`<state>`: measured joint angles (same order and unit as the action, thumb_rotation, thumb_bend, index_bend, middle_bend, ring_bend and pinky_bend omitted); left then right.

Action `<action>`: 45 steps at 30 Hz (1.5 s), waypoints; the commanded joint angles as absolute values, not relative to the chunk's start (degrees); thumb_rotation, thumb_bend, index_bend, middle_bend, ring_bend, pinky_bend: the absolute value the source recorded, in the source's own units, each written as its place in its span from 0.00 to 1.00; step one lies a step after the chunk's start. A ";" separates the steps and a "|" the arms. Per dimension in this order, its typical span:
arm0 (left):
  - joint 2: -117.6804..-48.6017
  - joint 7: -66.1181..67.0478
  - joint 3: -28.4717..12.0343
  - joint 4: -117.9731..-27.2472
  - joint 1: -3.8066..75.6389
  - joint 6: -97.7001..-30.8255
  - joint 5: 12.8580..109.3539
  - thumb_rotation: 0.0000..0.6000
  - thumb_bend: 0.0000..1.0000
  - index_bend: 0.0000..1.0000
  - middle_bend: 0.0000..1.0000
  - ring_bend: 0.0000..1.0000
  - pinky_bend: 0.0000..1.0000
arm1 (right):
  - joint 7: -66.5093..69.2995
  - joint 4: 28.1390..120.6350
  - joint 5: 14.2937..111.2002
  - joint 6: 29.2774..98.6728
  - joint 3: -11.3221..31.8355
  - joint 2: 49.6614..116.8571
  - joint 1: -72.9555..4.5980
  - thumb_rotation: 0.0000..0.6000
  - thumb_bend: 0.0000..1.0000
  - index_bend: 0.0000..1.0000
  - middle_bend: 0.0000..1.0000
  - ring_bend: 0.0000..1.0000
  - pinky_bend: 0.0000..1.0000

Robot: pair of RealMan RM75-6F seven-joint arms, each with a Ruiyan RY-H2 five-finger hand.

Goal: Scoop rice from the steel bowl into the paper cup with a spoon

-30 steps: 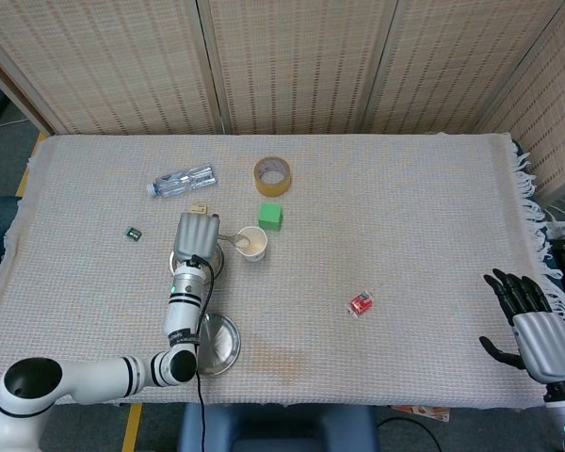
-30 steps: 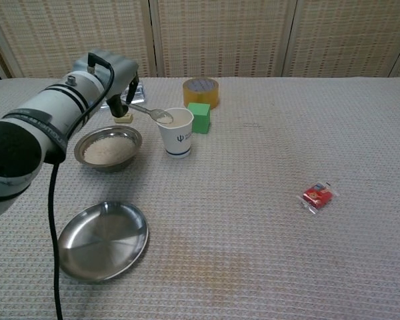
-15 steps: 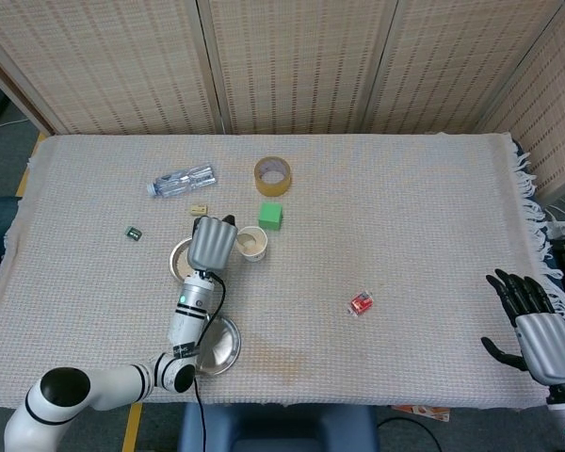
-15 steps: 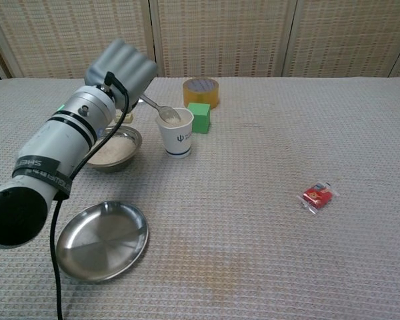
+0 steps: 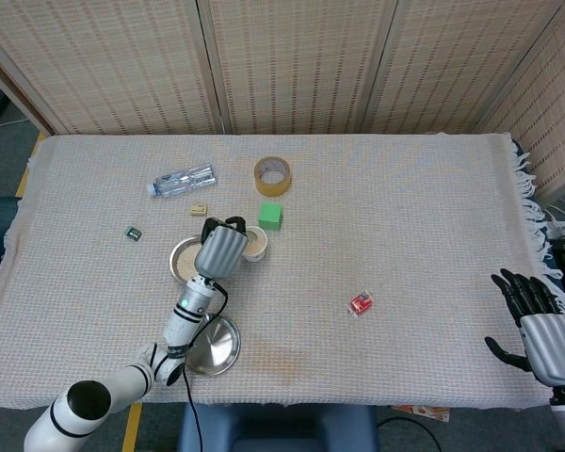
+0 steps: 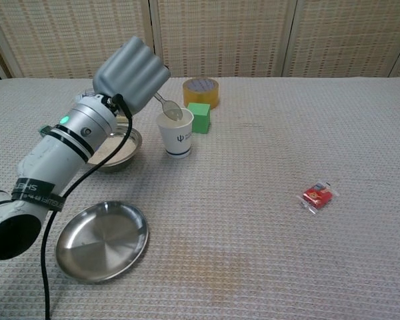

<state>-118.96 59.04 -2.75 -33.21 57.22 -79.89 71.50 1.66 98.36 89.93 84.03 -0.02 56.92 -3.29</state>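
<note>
The left hand [image 6: 130, 72] – gripping the spoon [image 6: 169, 109] – has tilted it steeper over the paper cup [image 6: 176, 133], tipping rice in.

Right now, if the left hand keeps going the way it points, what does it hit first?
Likely the paper cup: the left hand points the spoon at its mouth, with the green cube just beyond. Depth is uncertain.

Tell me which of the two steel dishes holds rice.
The steel bowl behind the left arm, beside the paper cup, holds white rice. The flat steel plate nearer the front edge is bare.
</note>
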 commanded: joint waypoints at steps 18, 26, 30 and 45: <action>-123.04 52.44 -6.05 -22.93 55.56 -81.78 77.35 1.00 0.41 0.62 1.00 1.00 1.00 | 1.50 98.68 90.37 84.20 -0.10 56.69 -3.09 1.00 0.15 0.00 0.00 0.00 0.00; -112.05 47.46 -12.22 -47.55 49.99 -85.94 73.25 1.00 0.41 0.62 1.00 1.00 1.00 | 1.11 98.70 90.49 84.19 -0.17 56.71 -3.04 1.00 0.15 0.00 0.00 0.00 0.00; -99.63 50.35 -11.92 -73.89 43.31 -83.55 68.24 1.00 0.41 0.62 1.00 1.00 1.00 | 0.73 98.87 90.56 84.29 -0.19 56.81 -2.96 1.00 0.15 0.00 0.00 0.00 0.00; -85.42 43.84 -0.95 -104.59 32.56 -74.77 63.02 1.00 0.41 0.61 1.00 1.00 1.00 | -0.74 99.64 91.71 84.07 -0.79 57.27 -2.93 1.00 0.15 0.00 0.00 0.00 0.00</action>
<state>-85.02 46.27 -3.67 -104.09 34.32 -77.23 63.42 -0.74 99.62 91.65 84.06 -0.75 57.26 -2.94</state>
